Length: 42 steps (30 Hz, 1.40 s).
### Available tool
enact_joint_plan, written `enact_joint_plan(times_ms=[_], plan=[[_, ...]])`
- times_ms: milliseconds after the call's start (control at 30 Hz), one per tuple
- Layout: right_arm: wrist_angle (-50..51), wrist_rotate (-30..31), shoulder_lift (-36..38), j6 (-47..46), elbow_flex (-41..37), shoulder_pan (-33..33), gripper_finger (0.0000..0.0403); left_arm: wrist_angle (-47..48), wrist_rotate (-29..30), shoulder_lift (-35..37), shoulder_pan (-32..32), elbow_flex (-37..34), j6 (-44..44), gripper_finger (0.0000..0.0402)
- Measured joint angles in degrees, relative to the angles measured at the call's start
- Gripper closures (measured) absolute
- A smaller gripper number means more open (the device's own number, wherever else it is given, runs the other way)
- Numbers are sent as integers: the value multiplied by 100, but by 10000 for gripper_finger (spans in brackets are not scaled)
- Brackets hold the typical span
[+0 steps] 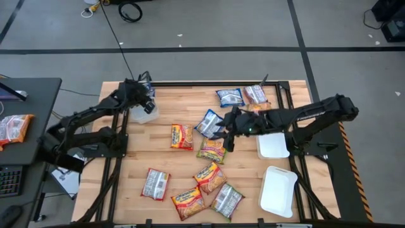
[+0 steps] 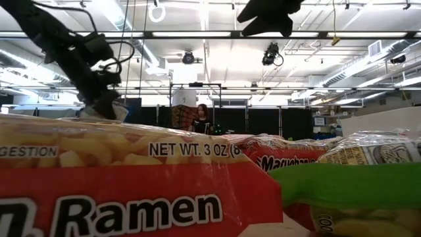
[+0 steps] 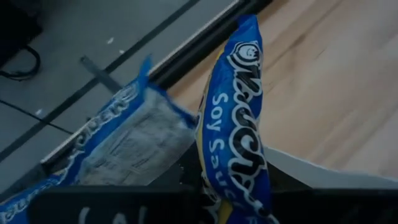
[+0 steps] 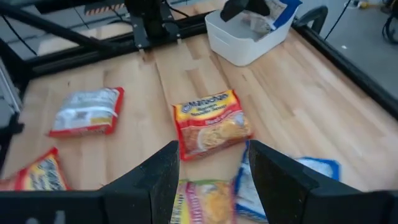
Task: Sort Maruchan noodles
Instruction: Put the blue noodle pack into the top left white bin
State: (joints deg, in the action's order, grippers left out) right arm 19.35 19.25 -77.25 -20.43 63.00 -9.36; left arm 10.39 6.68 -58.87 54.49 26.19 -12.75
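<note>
Beyond its wrist camera, left gripper [image 1: 147,101] apparently clamps blue packet [image 3: 239,118].

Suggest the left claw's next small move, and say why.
Probably open and release: the left claw holds a blue-white plastic soy-sauce ramen packet above the white rectangular plastic tray, where another blue packet already lies.

Ramen packets [image 1: 181,136]: twelve; white trays [image 1: 279,190]: three.
</note>
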Motion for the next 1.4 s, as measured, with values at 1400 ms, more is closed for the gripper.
enact_joint_plan(times_ms=[1400], plan=[[-522,900,-420,-401,0,-510,206,2740,1698,-1878,-62,2551,-135,244]])
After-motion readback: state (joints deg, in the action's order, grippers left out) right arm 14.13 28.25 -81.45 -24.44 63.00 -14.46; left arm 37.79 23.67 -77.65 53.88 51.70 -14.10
